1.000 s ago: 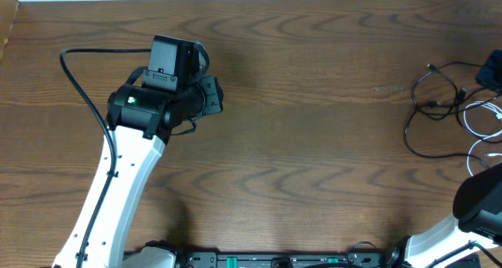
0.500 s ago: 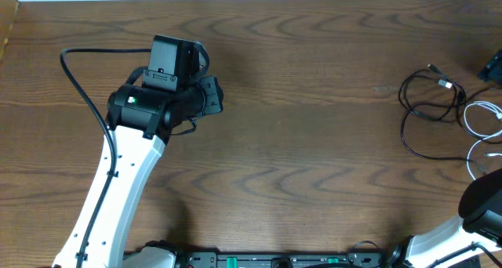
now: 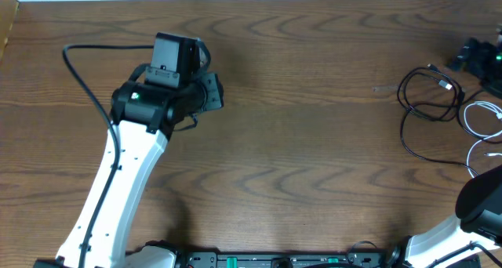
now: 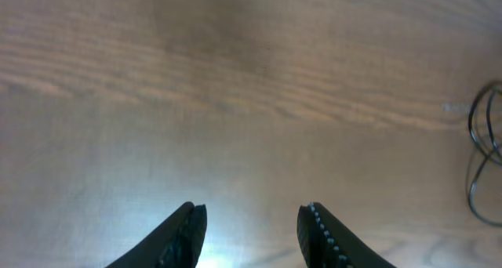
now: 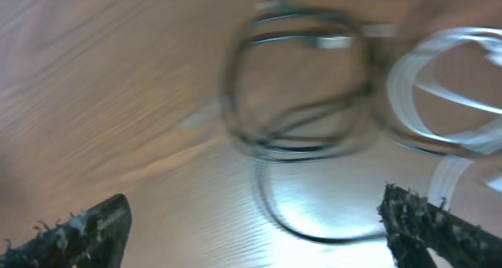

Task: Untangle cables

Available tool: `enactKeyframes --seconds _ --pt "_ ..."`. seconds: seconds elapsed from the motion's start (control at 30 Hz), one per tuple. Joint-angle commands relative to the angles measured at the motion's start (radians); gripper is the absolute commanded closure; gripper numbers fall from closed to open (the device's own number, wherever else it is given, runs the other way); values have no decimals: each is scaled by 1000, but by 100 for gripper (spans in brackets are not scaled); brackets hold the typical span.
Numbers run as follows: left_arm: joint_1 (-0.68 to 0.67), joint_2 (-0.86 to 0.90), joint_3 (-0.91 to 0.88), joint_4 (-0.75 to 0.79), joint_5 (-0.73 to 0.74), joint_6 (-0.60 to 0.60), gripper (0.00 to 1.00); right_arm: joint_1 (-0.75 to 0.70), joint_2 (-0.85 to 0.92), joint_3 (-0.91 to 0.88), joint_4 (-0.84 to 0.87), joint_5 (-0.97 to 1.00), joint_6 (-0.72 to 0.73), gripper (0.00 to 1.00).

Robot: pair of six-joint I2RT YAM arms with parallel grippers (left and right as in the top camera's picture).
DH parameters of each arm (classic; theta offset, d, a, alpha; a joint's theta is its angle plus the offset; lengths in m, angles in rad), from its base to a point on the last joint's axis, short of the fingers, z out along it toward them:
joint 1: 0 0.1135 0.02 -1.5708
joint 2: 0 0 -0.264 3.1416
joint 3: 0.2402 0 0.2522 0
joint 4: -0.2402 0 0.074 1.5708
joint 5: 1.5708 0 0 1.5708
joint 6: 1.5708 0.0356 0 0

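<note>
Shows left gripper (image 4: pixel 251 215) half-open and empty over bare table (image 3: pixel 314 143), clear of the work. At far right, shows black and white cables (image 3: pixel 420 103) looped together, with right gripper (image 5: pixel 255 199) spread wide above, holding nothing, presumably to pick a strand.

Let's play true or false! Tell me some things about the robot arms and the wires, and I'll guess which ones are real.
1. The black cable lies near the right edge of the table. True.
2. The left gripper is holding a cable. False: it is open, with nothing between its fingers.
3. A white cable lies beside the black one. True.
4. The right gripper is shut. False: its fingers stand wide apart above the cables.
</note>
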Motion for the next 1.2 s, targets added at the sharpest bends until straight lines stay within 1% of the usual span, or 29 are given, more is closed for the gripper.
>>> enactKeyframes --seconds 0.0,0.03,0.07,0.1,0.13,0.27,0.33,0.4,0.43,0.5,0.53,0.57,0.6,0.8,0.97,1.07,1.17 --pt "0 47 -8 38 -21 5 53 64 -10 -28 7 -256 -177 1" --pt "0 61 -8 50 -21 5 50 91 -10 -35 8 -288 -218 1" --pt "0 80 -8 66 -21 6 44 122 -10 -44 11 -304 -254 1" --pt "0 93 -8 72 -21 14 41 136 -10 -47 13 -304 -264 1" --pt "-1 113 -8 80 -21 35 36 180 -10 -60 26 -303 -289 1" --pt "-2 175 -8 85 -22 109 30 285 -10 -108 89 -278 -327 1" --pt "-2 203 -8 79 -30 130 27 346 -10 -145 140 -188 -325 1" --pt "-2 227 -8 59 -86 129 21 399 -10 -182 181 -84 -321 1" --pt "-1 240 -8 42 -130 129 20 425 -10 -202 199 -17 -313 1" --pt "-1 258 -8 1 -216 128 15 472 -10 -241 229 159 -264 1" --pt "-1 267 -8 -21 -253 128 11 490 -10 -254 234 253 -215 1" --pt "-1 273 -8 -47 -282 128 7 503 -10 -264 234 324 -166 1" --pt "0 279 -8 -72 -290 128 5 510 -10 -271 232 348 -138 1" --pt "0 281 -8 -235 -262 114 3 503 -10 -274 161 208 -116 1" --pt "0 274 -8 -344 -203 113 3 485 -10 -274 34 195 -89 1" --pt "-2 239 -24 -356 -192 119 3 471 -18 -275 -40 190 -89 1" --pt "-1 177 -56 -331 -193 130 3 467 -50 -291 -47 190 -90 1"
